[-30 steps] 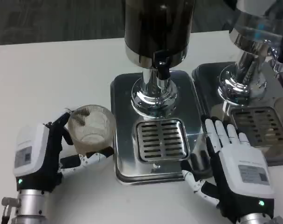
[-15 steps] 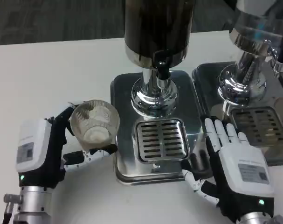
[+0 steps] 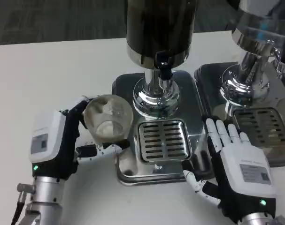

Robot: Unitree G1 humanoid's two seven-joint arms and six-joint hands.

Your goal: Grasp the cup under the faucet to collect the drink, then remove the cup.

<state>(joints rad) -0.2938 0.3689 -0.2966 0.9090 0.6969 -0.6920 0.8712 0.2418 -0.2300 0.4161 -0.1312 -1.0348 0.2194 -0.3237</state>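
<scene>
The left hand gripped the cup, black fingers curled round its far side and the thumb reaching under its near wall, so the clear ribbed cup was held with its mouth tipped toward the camera, over the left edge of the steel base and just left of the drip grate. The cup was not under the faucet; the black spout hung above the upper part of the grate, up and to the right of the cup, from the dark drink tank. The right hand lay flat, fingers straight and close together, holding nothing, its fingertips at the right edge of the base, between this dispenser and the second dispenser on the right. The chief risk, as I judged it, was the tilt: a cup leaning like this could take the stream on its wall and not its bottom, and spill over the low lip once it filled. The grip looked light, bearing on a thin, smooth wall, so the weight of the drink could make the cup slip or turn in the fingers. Carrying it rightward, the rim could knock the chrome column that stood close beside it, or stop short of the spout so the drink ran onto the grate. The faucet lever also needed working, and the right hand, resting low, would have to rise past the base without jarring it
</scene>
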